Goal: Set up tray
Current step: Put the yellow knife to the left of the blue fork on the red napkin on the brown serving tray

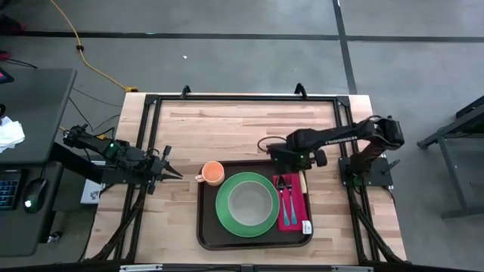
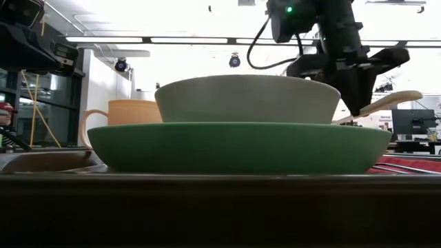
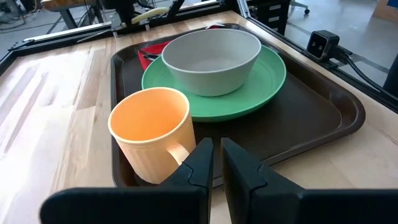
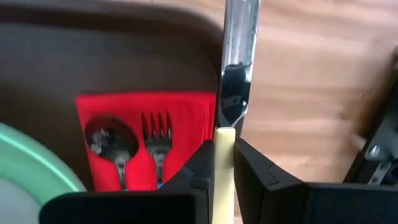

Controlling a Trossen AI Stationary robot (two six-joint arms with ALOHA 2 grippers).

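Observation:
The dark brown tray lies at the table's near middle. On it are a green plate carrying a grey bowl, an orange cup, and a red napkin with a fork and a spoon. My right gripper hangs over the tray's far right corner, shut on a knife with a cream handle. My left gripper waits left of the cup, its fingers nearly together with nothing between them. My right gripper pinches the knife's cream handle between its two fingers, close to where the steel blade begins. The fingers point down and lie across the knife. The knife is lifted clear, roughly level, its handle end sticking out a little upward.
A black frame runs along the table's far and side edges. Bare wood lies behind the tray and to its left. A desk with a keyboard and mouse stands left of the table.

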